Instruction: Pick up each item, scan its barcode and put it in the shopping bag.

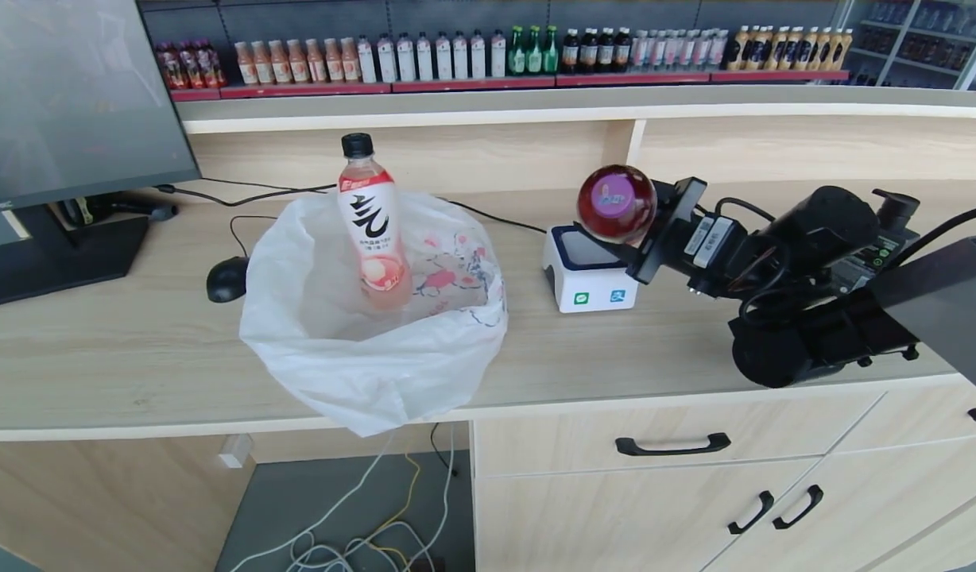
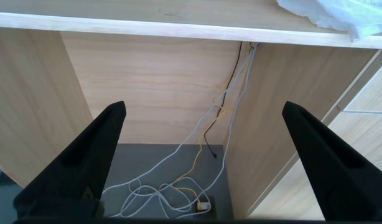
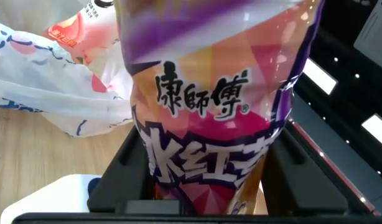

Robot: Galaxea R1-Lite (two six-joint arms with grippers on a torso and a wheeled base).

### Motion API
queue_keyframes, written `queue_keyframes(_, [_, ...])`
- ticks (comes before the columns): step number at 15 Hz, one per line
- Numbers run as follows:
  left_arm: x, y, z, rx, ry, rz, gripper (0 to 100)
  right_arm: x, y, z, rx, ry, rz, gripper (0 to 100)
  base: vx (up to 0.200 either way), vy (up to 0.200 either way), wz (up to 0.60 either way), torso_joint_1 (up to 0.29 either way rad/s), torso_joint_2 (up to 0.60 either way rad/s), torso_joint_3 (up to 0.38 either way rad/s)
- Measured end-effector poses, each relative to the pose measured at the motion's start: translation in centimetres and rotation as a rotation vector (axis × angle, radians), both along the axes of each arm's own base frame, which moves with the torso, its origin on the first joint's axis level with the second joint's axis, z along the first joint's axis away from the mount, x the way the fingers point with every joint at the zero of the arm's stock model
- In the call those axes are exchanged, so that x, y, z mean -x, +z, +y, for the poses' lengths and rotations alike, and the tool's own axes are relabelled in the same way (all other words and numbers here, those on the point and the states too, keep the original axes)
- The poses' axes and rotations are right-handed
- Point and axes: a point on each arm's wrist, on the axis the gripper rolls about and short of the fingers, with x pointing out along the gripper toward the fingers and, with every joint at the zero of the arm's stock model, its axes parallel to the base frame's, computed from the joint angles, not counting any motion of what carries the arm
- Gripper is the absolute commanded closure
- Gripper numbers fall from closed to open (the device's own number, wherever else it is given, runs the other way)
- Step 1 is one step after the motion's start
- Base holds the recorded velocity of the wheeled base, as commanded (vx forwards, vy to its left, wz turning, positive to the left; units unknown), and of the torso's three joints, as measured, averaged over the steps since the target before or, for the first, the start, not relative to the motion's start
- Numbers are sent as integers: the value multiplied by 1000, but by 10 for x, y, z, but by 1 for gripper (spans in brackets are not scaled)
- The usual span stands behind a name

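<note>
Starting at the left, the left gripper (image 2: pixel 203 106) hangs below the edge of the pale wooden worktop (image 1: pixel 98 357). Its two black fingers are spread wide with nothing between them, and its wrist view looks at loose white and yellow cables (image 2: pixel 178 186) on the floor underneath. It seems parked out of the way while the other arm works.

On the worktop, a dark flat monitor (image 1: pixel 75 95) stands at the far left. A small black computer mouse (image 1: pixel 227 280) lies just beside the white plastic shopping bag (image 1: pixel 361 357). The bag sits open at the front edge with its rim rolled outward, likely so items can go in from above. A clear bottle of pink drink with a black cap (image 1: pixel 370 230) stands upright inside it, so one item looks done.

Right of the bag is a small white box scanner (image 1: pixel 587 298) with a dark slanted window. The right gripper (image 1: pixel 655 234) is clenched around a dark red plastic bottle with a purple label (image 1: pixel 615 202). It holds the bottle on its side just above that window, cap towards the head camera, presumably to bring the barcode before the window. I judge this to be the scanning step, with bagging yet to do.
</note>
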Motion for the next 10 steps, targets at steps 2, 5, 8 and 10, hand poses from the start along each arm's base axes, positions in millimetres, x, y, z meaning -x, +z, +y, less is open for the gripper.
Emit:
queue_keyframes(2, [0, 0, 0, 0, 0, 0, 0, -3, -1, -4, 12, 5, -7, 100, 0, 0, 0, 0, 0, 0])
queue_keyframes(5, [0, 0, 0, 0, 0, 0, 0, -4, -2, -2, 14, 10, -5, 100, 0, 0, 0, 0, 0, 0])
queue_keyframes(8, [0, 0, 0, 0, 1, 0, 0, -4, -6, -2, 18, 11, 4, 100, 0, 0, 0, 0, 0, 0])
queue_keyframes(10, [0, 0, 0, 0, 0, 0, 0, -4, -7, -1, 19, 11, 7, 100, 0, 0, 0, 0, 0, 0])
